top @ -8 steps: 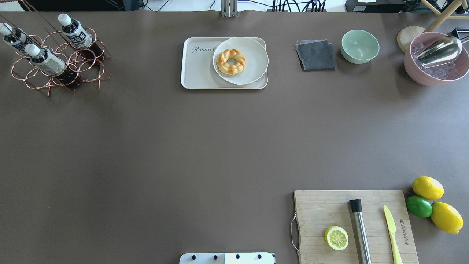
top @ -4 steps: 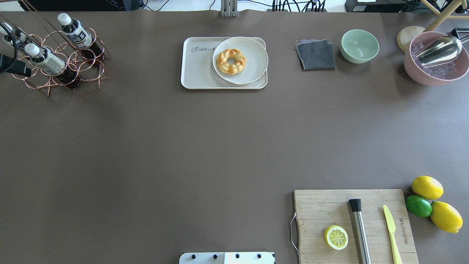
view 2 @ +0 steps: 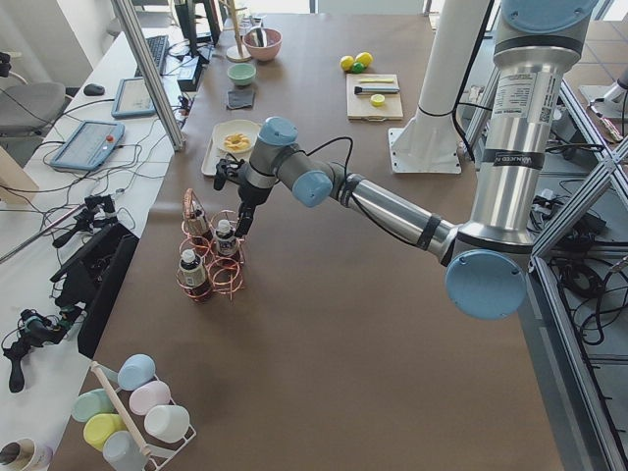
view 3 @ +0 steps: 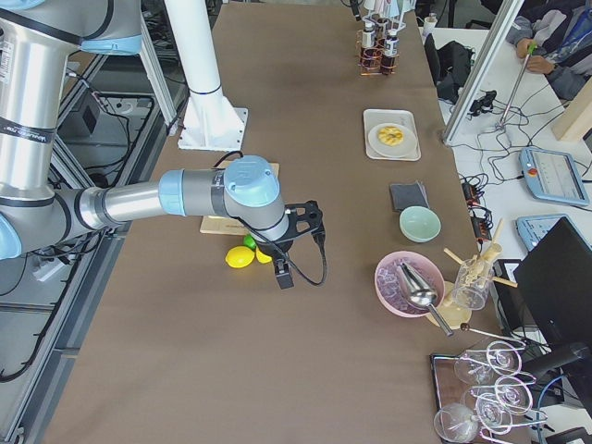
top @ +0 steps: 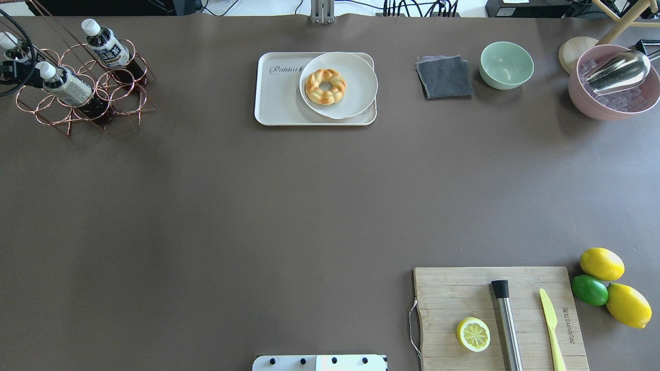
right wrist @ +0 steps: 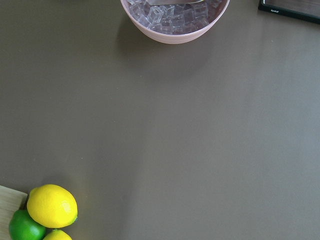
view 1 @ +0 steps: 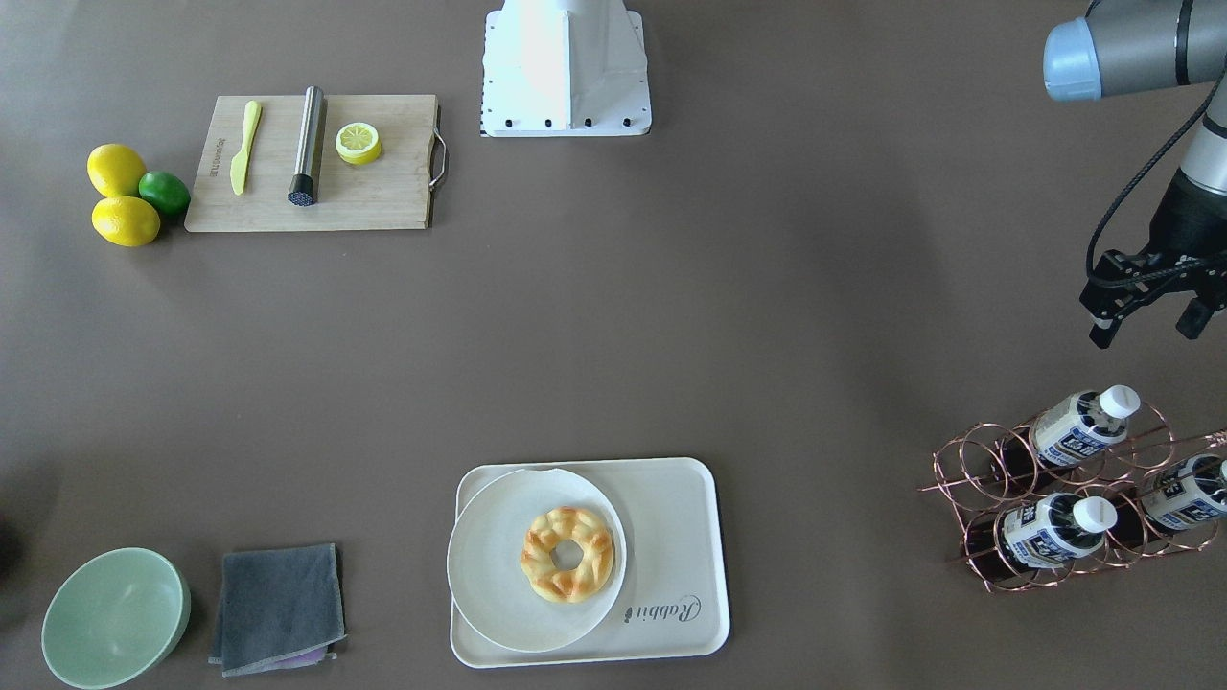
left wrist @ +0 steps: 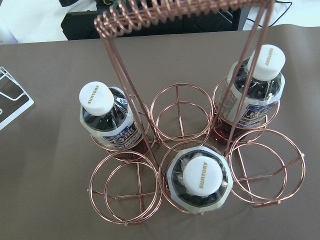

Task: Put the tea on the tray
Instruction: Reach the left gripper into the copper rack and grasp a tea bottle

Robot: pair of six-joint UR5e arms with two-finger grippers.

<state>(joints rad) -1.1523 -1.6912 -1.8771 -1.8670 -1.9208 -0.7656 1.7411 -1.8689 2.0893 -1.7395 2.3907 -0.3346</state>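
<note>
Three tea bottles stand in a copper wire rack [view 1: 1054,575]: one [view 1: 1074,424] nearest the gripper, one [view 1: 1050,529] in front, one [view 1: 1184,494] at the edge. They also show from above in the left wrist view [left wrist: 200,180]. The cream tray [view 1: 676,537] holds a round plate [view 1: 489,565] with a braided donut [view 1: 567,554]; its "Rabbit" side is bare. My left gripper [view 1: 1147,333] is open and empty, above the rack on the robot's side. My right gripper [view 3: 282,273] shows only in the exterior right view, near the lemons; it is open and empty.
A grey cloth [top: 444,77], a green bowl [top: 506,65] and a pink ice bowl [top: 613,87] with a metal scoop lie right of the tray. A cutting board [top: 464,288] holds a lemon half, a muddler and a knife; lemons and a lime [top: 589,289] lie beside it.
My left gripper has come into the overhead view at the left edge and moved farther away from the robot, over the bottle rack. Nothing else has moved.
</note>
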